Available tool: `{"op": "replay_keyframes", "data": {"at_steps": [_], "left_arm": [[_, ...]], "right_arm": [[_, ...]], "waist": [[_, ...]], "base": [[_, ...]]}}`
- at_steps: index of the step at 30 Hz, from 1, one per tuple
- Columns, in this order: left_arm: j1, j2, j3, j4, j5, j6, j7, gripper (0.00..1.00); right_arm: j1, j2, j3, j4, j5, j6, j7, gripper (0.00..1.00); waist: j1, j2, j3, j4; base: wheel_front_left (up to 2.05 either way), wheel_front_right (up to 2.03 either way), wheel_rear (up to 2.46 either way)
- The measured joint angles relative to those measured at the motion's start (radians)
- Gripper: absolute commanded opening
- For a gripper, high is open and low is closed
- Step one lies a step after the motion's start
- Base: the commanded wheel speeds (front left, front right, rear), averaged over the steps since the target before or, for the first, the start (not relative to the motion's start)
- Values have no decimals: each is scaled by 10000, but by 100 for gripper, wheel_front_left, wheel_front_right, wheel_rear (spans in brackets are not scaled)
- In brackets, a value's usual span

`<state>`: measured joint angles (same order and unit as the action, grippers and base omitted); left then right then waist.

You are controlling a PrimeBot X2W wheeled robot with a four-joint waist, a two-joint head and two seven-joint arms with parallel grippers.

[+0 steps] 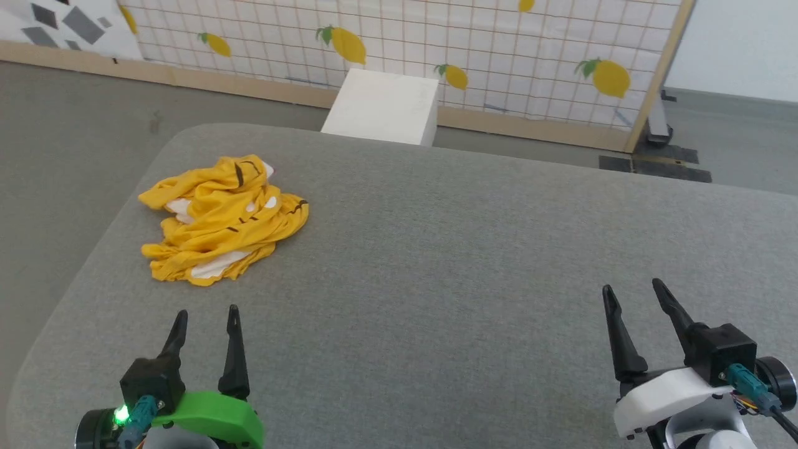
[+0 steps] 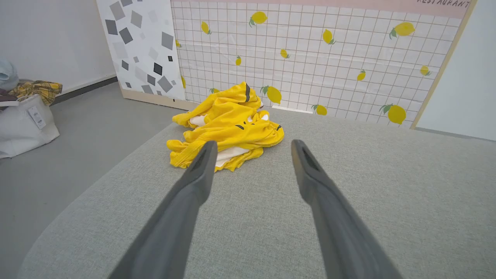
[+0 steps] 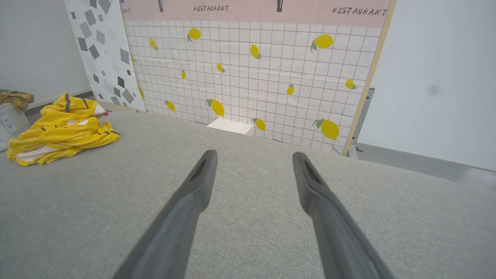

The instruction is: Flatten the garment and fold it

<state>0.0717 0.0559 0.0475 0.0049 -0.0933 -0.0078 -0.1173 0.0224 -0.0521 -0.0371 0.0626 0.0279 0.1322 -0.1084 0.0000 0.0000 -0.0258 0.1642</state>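
You have the garment (image 1: pixel 224 218) in bright yellow with white patches and short black stripes, the padded surface (image 1: pixel 467 280) in plain grey weave, the backdrop (image 1: pixel 499 50) white with a thin reddish grid and green-leaved yellow lemons, the side panel (image 2: pixel 139 46) white with scattered grey and black squares, and the box (image 1: pixel 381 106) plain white.

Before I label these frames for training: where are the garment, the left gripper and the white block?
garment (image 1: pixel 227 215): head view, middle of the crumpled yellow heap.
left gripper (image 1: pixel 207 309): head view, midway between its open fingertips.
white block (image 1: pixel 383 103): head view, its top face.
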Motion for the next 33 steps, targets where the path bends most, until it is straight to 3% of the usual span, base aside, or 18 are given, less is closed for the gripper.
{"op": "replay_keyframes", "data": {"at_steps": [33], "left_arm": [[327,0,324,105,-410,-138,-656,100]], "right_arm": [[-3,4,401,673,267,0,-717,100]], "waist": [[0,0,-137,2428]], "base": [[0,0,0]]}}
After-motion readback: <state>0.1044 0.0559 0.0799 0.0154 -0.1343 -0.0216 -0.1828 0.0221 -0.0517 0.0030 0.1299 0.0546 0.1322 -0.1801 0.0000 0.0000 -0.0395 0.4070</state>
